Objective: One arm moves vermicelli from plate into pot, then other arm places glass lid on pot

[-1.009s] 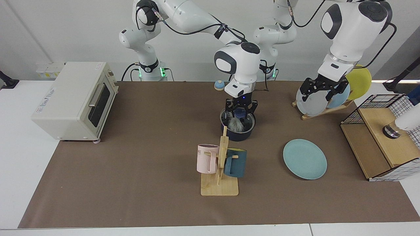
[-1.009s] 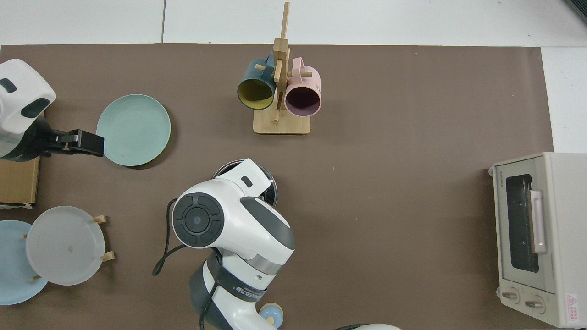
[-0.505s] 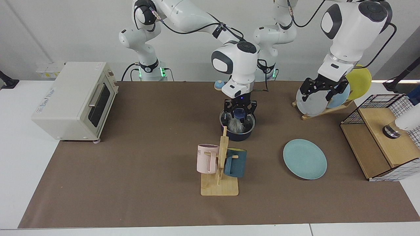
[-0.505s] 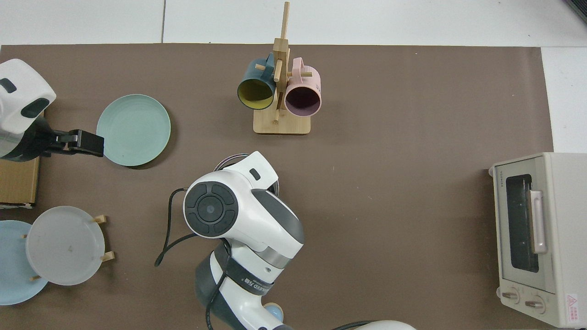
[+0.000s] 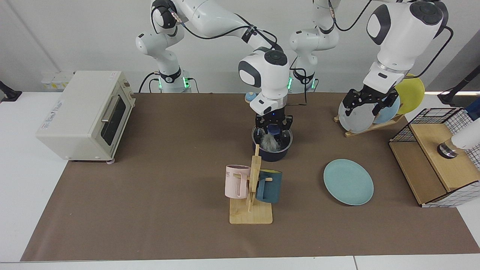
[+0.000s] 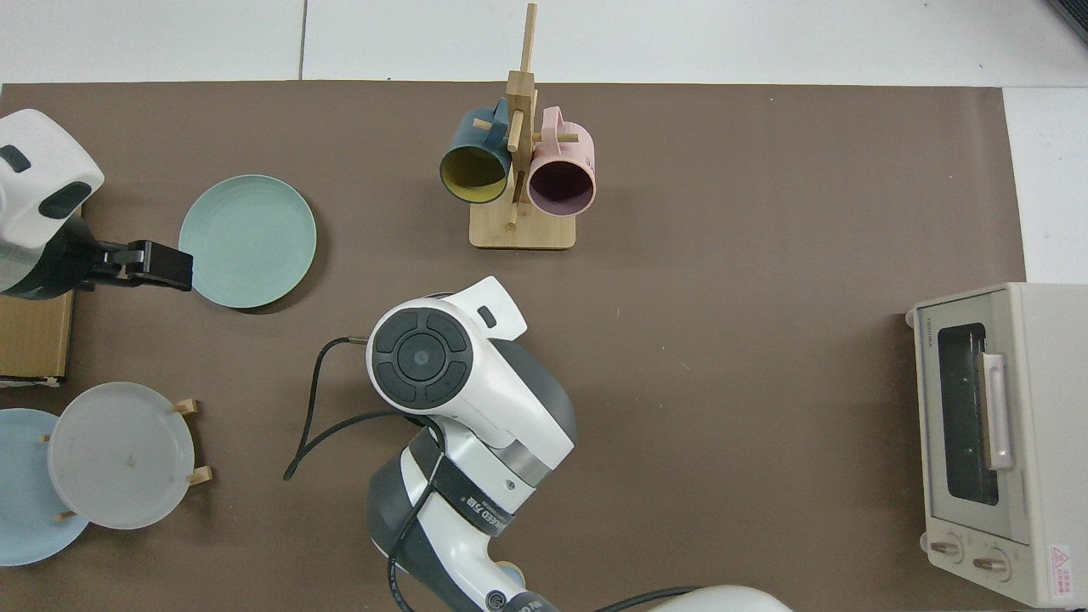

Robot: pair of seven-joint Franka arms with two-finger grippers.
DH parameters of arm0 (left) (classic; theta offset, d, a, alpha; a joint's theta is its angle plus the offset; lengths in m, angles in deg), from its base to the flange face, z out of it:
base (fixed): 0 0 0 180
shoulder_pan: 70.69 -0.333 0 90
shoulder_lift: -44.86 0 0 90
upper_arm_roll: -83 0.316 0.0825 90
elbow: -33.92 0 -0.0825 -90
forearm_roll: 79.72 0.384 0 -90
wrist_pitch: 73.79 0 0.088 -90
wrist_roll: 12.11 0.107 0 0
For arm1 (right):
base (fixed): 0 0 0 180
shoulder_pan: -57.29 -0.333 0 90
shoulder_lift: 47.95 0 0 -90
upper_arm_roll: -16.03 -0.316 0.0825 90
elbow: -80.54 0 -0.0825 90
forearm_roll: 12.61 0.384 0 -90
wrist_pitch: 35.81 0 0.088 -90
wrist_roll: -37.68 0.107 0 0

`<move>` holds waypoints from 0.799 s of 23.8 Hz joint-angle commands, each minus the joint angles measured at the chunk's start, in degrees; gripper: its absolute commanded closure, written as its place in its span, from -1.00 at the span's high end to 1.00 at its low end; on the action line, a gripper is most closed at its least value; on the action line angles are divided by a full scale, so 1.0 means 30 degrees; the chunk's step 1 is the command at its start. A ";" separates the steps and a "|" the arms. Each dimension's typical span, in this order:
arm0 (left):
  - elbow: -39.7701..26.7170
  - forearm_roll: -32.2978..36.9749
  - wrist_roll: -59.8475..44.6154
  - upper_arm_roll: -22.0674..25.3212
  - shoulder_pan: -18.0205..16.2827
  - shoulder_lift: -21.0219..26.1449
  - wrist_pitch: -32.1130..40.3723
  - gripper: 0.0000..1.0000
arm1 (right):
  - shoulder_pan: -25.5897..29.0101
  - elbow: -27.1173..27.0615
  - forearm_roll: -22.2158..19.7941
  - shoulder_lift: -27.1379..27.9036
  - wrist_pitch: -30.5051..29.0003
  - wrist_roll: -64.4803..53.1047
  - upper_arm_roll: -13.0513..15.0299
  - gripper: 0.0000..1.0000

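The dark navy pot (image 5: 273, 153) stands mid-table behind the mug rack. The glass lid (image 5: 283, 139) lies on it, and the white vermicelli (image 5: 268, 141) shows through the glass. My right gripper (image 5: 273, 127) reaches down from above, shut on the lid's blue knob (image 5: 274, 130). The light teal plate (image 5: 348, 182) (image 6: 248, 240) lies bare on the mat. My left gripper (image 5: 371, 107) (image 6: 144, 262) hangs open and holds nothing, in front of the plate rack, and that arm waits. In the top view the right arm's wrist hides the pot and lid.
A wooden mug rack (image 5: 251, 195) with a pink and a blue mug stands just in front of the pot. A toaster oven (image 5: 84, 114) sits at one end of the mat. A plate rack (image 5: 365, 116) and a wire-and-wood basket (image 5: 438, 157) stand at the other end.
The right arm's wrist housing has swung up and toward the mug rack while its gripper stayed at the lid's knob. The left arm has not moved.
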 commanded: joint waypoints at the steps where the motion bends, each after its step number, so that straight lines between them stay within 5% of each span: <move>1: 0.0278 -0.0118 -0.0104 -0.0049 -0.0081 -0.0011 0.0361 1.00 | 0.0303 0.0726 0.0507 -0.0475 -0.0378 -0.0897 -0.0187 -1.00; 19: 0.0278 -0.0118 -0.0104 -0.0020 -0.0081 -0.0011 0.0361 1.00 | 0.0068 0.0844 0.0624 -0.0417 -0.0700 -0.0869 -0.0187 -1.00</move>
